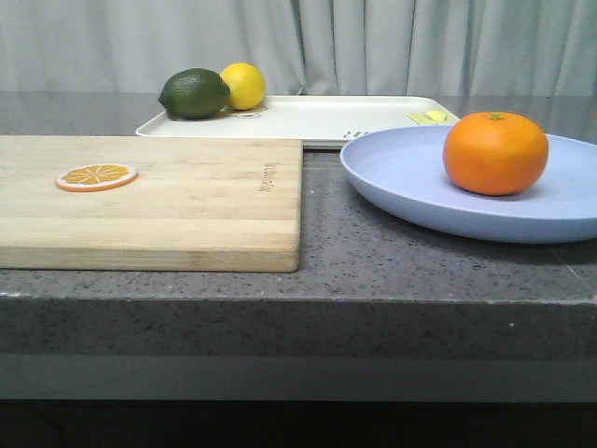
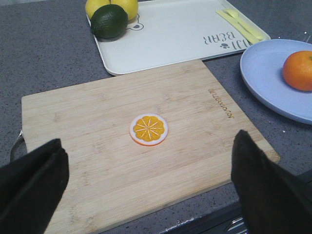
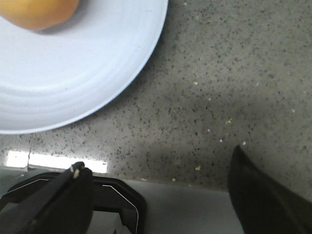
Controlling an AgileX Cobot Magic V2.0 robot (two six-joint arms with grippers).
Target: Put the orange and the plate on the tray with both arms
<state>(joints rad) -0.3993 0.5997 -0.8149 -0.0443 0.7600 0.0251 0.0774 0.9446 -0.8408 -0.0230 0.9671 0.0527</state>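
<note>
The orange (image 1: 495, 152) sits on the pale lavender-blue plate (image 1: 401, 177) at the right of the counter; both also show in the left wrist view, the orange (image 2: 298, 70) on the plate (image 2: 263, 73). The off-white tray (image 1: 317, 119) lies behind, also in the left wrist view (image 2: 175, 34). My left gripper (image 2: 148, 183) is open and empty, above the near edge of the cutting board. My right gripper (image 3: 158, 187) is open and empty at the counter's front edge, beside the plate (image 3: 73, 78); part of the orange (image 3: 39, 12) shows there. Neither gripper shows in the front view.
A wooden cutting board (image 1: 187, 201) with an orange slice disc (image 1: 96, 175) lies front left. A dark green lime (image 1: 194, 93) and a yellow lemon (image 1: 243, 85) rest at the tray's far left corner. Yellow cutlery (image 2: 241, 25) lies on the tray's right side.
</note>
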